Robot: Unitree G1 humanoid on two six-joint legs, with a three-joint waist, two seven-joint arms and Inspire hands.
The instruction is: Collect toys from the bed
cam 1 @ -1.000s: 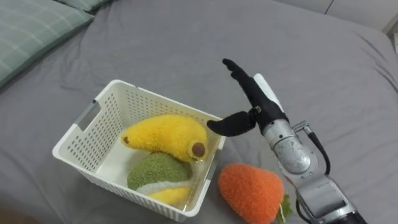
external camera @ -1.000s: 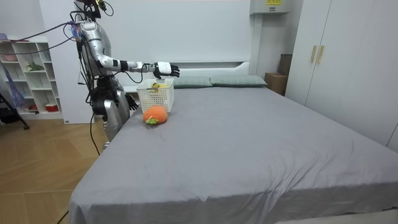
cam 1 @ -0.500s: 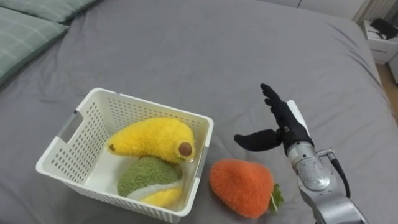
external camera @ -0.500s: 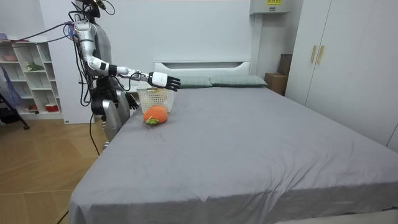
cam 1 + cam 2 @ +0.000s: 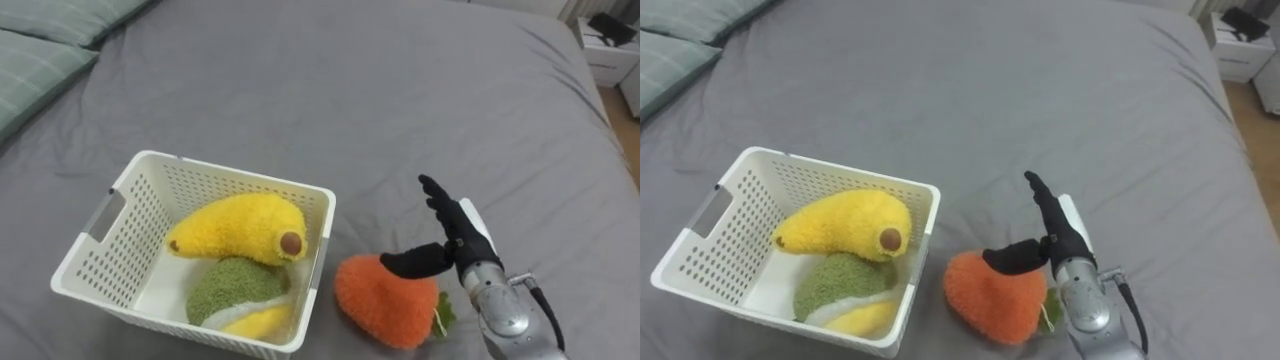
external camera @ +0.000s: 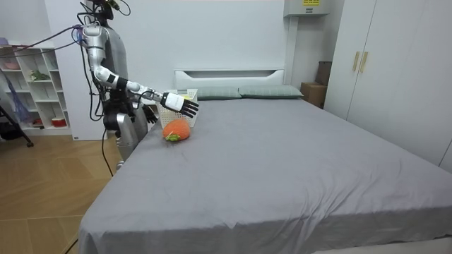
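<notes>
Fingers point(image 5: 438, 198) of the right hand point(image 5: 462, 243) are straight and side by side, holding nothing. The thumb juts sideways over the top of the orange plush toy point(image 5: 378, 300); whether it touches the plush cannot be told. The toy lies on the grey bed point(image 5: 350, 90), with a tuft of green leaves at the end nearest the wrist. It is just beside the white plastic basket point(image 5: 235, 175), outside that basket's right wall.

Inside the basket a yellow plush banana point(image 5: 235, 228) with a brown tip rests on top of a green-and-yellow plush toy point(image 5: 230, 292). The basket has perforated walls and a slot handle at its left end. A green checked pillow point(image 5: 35, 65) lies at the head of the bed, well apart from the basket.

In the room view the robot stands on the wooden floor at the side of the bed, near its head end. Its right arm is stretched out over the mattress above the orange toy, and the left hand point(image 6: 149, 113) hangs low by its body. White shelves point(image 6: 35, 85) stand behind it.
</notes>
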